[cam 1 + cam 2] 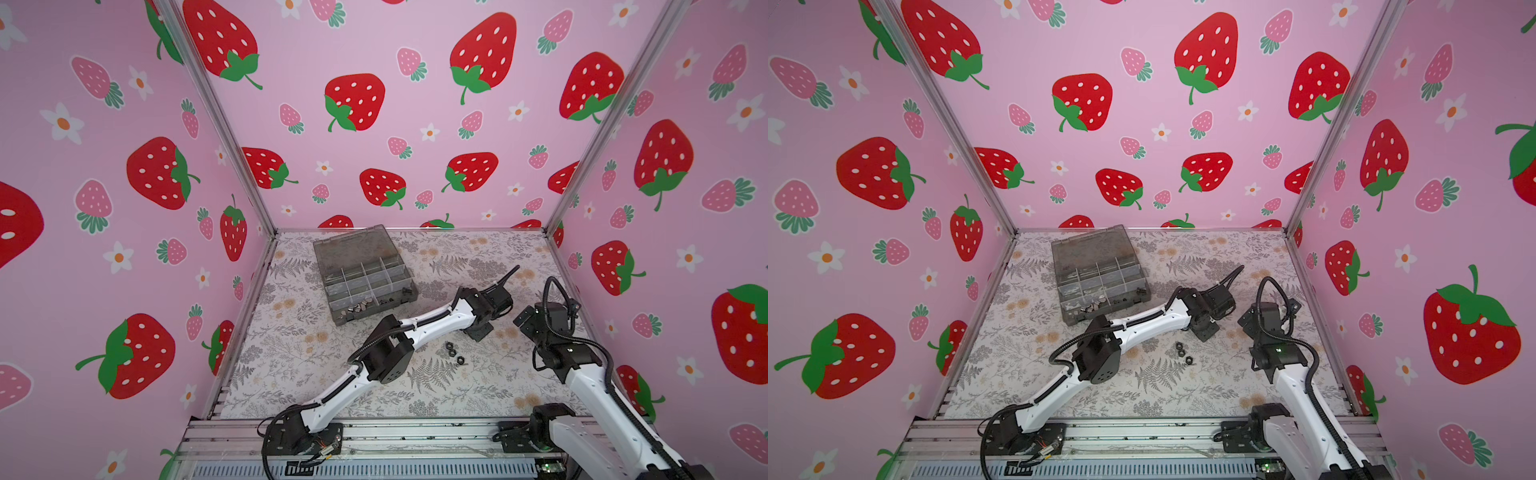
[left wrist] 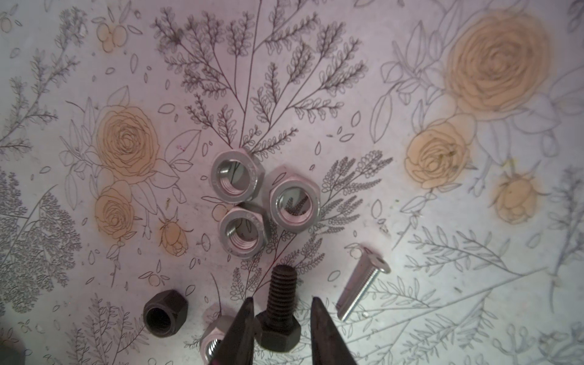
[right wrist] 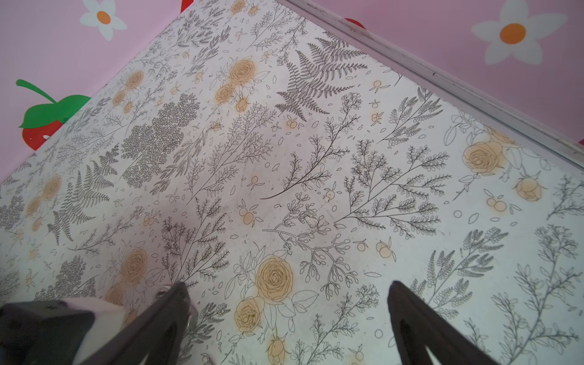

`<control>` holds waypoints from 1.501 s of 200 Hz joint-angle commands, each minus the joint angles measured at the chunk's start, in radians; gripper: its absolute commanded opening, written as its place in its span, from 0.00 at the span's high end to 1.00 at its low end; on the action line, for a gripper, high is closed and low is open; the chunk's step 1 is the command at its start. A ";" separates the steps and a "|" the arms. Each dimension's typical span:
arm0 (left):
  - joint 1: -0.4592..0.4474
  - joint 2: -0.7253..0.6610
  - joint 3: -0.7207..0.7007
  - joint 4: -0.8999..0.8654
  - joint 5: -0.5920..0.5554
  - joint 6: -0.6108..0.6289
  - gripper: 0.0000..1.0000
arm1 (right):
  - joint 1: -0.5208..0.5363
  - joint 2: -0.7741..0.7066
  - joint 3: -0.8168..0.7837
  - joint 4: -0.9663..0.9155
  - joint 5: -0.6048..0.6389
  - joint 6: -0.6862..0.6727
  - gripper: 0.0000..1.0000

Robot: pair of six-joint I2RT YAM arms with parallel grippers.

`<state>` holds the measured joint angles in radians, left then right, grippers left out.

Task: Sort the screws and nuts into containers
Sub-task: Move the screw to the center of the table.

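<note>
Left gripper, partly open, straddles the bolt, not yet gripping. Closing off-centre could roll it against the nut beside one jaw. Right gripper gapes wide, empty.

Flanking a black hex-headed steel bolt with dark pointed fingertips of the left gripper, contact unclear; facing three clustered grey hexagonal metal nuts, a thin silver screw and a black hexagonal nut lying on the floral-printed tabletop.
</note>
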<state>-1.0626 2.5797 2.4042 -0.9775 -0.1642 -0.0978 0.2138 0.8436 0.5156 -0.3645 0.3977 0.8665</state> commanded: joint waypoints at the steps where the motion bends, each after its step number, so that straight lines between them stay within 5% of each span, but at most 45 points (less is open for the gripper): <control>1: -0.005 0.017 0.039 -0.037 -0.028 0.017 0.68 | -0.005 -0.012 -0.014 -0.001 -0.002 0.009 0.00; 105: -0.005 0.077 0.098 -0.050 -0.076 0.073 0.67 | -0.007 -0.013 -0.013 0.013 -0.010 0.011 0.00; 170: -0.005 0.061 0.043 -0.094 -0.083 0.069 0.77 | -0.006 -0.007 0.001 0.020 -0.009 0.006 0.00; 300: 0.004 0.019 -0.028 -0.270 0.054 0.090 0.74 | -0.006 -0.009 -0.015 0.029 -0.023 0.015 0.00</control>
<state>-1.0576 2.5950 2.3997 -1.1641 -0.1627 -0.0219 0.2131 0.8440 0.5140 -0.3382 0.3733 0.8669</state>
